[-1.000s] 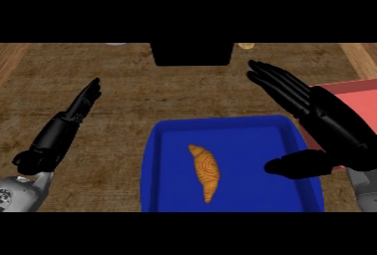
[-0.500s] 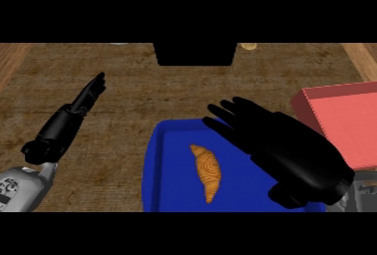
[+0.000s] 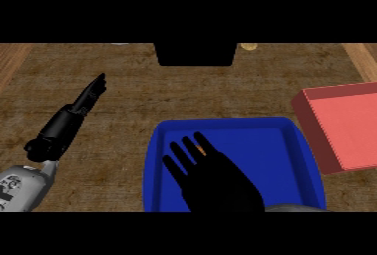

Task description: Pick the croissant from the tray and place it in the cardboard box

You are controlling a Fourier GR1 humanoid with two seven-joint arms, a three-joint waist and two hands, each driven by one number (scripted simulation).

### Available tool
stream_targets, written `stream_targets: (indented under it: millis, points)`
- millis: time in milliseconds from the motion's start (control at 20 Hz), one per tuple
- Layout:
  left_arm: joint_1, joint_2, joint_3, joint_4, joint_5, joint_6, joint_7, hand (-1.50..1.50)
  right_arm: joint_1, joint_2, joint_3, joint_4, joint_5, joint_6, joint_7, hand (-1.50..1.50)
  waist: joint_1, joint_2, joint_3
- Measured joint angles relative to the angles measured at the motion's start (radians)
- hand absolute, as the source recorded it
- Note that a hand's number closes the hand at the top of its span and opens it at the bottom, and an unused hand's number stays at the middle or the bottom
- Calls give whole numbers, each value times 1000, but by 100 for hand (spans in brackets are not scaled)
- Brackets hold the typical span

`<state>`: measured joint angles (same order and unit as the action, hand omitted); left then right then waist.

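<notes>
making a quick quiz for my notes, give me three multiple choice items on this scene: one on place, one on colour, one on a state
1. Where is the right hand?
A. over the blue tray
B. inside the box
C. off the counter

2. What colour is the box?
A. green
B. red-pink
C. white

3. How are the left hand's fingers?
A. curled round the croissant
B. straight, holding nothing
C. pinching the tray rim

Answers: 1 A, it covers most of the croissant there. 2 B, its walls and floor show that. 3 B, it lies extended at the left over bare counter.
</notes>
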<state>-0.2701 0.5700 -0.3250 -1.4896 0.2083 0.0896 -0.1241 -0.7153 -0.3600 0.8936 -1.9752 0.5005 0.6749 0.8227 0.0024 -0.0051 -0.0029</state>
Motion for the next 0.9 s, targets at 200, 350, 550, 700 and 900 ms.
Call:
stream_targets:
  millis: [200,350,550,700,900]
  points:
    - [4,-12,17,8,-11,-9,-8,0,6,109,27,58,11,33,59,-150,-1,1,1]
    - [12,-20,27,5,-18,-15,-7,0,37,165,50,96,39,34,87,-150,-2,1,1]
    - [17,-34,32,-23,-34,-12,23,0,67,212,66,141,78,49,101,-150,-2,1,2]
    - [30,-45,39,-15,-47,-20,6,0,81,224,78,174,130,58,100,-150,-2,2,2]
    - [14,-62,57,2,-60,-37,8,0,95,261,91,211,212,62,98,-150,-3,3,3]
